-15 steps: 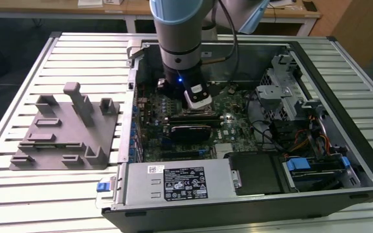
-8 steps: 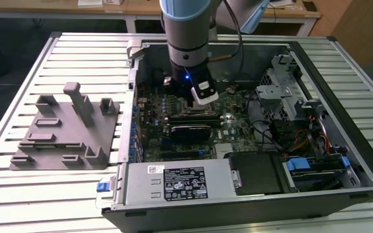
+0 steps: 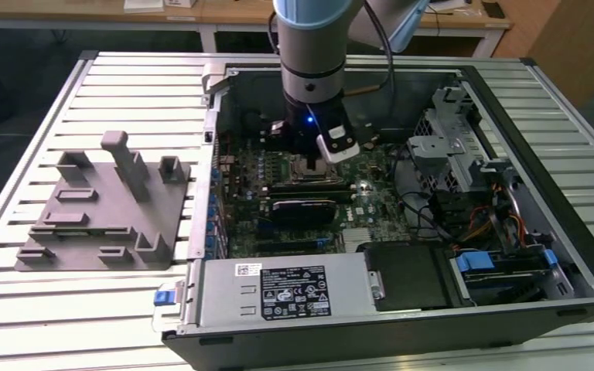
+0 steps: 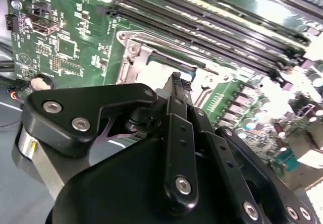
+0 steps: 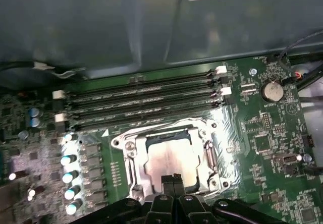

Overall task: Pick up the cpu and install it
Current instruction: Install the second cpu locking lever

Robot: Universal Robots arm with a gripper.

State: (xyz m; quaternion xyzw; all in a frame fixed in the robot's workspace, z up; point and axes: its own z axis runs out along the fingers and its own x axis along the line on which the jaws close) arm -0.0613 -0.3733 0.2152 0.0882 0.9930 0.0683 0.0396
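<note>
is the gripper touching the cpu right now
Cannot tell. In the first wrist view the gripper overlaps the near edge of the cpu seated in the socket frame; no gap or contact shows plainly.

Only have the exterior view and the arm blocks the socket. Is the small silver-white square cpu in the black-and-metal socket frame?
Observer: In the first wrist view a pale silver-white square, apparently the cpu, lies flat inside the socket frame.
Operator: Gripper holding anything?
Observer: No. In both wrist views the gripper is shut, with nothing seen between its tips.
Operator: Where is it over the socket?
Observer: Its tips sit at the frame's edge farthest from the long black memory slots.
</note>
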